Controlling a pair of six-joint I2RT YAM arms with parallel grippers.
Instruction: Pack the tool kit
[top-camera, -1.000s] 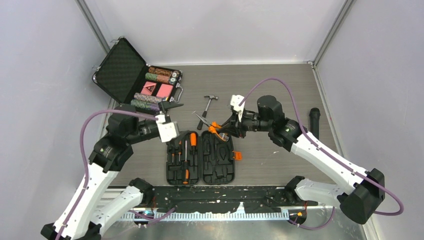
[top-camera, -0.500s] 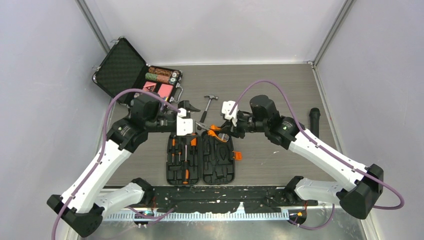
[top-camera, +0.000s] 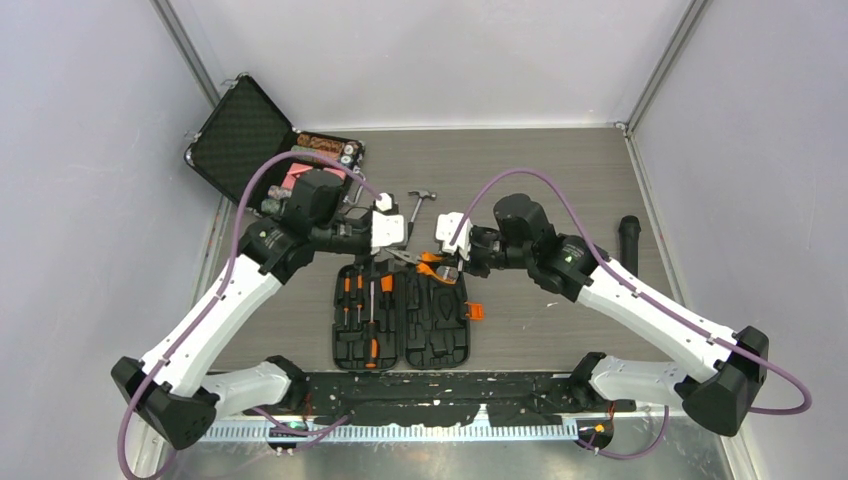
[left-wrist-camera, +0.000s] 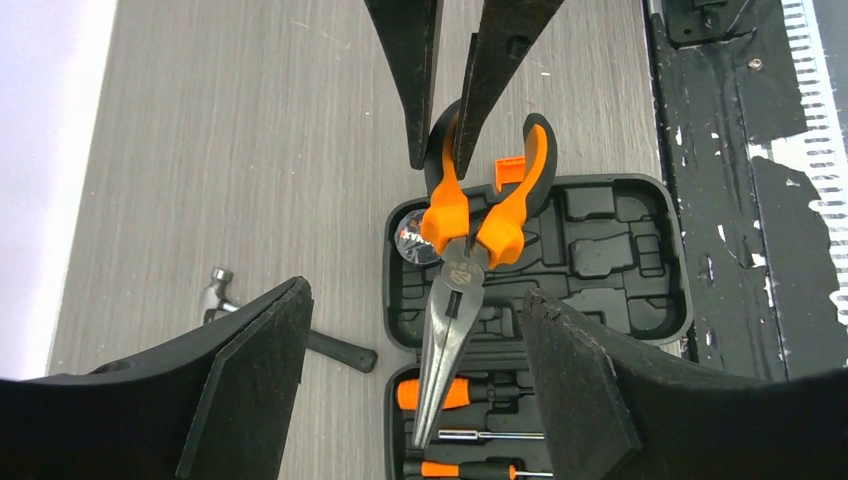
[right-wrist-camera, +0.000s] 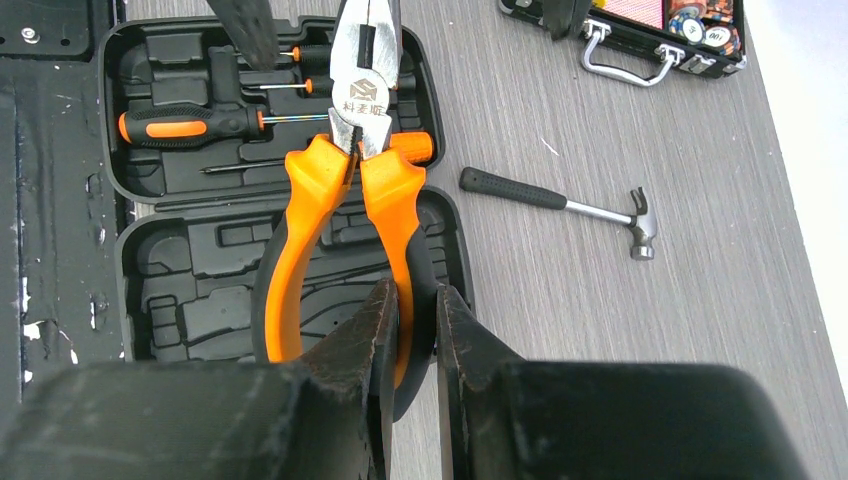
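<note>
Swung in — left hand (left-wrist-camera: 412, 292), orange-grip pliers (left-wrist-camera: 455, 215), moulded black case (left-wrist-camera: 620, 240)

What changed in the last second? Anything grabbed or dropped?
The left gripper swung right to the pliers; their nose now lies between its open fingers, no grip yet. The right gripper turned slightly in place, still shut on one pliers handle. Nothing released. Tool kit, screwdrivers, hammer and chip case unchanged.

pliers (right-wrist-camera: 362, 100) over tool kit (top-camera: 447, 335) | hammer (top-camera: 417, 207) behind it | briefcase (top-camera: 240, 140) rear-left
</note>
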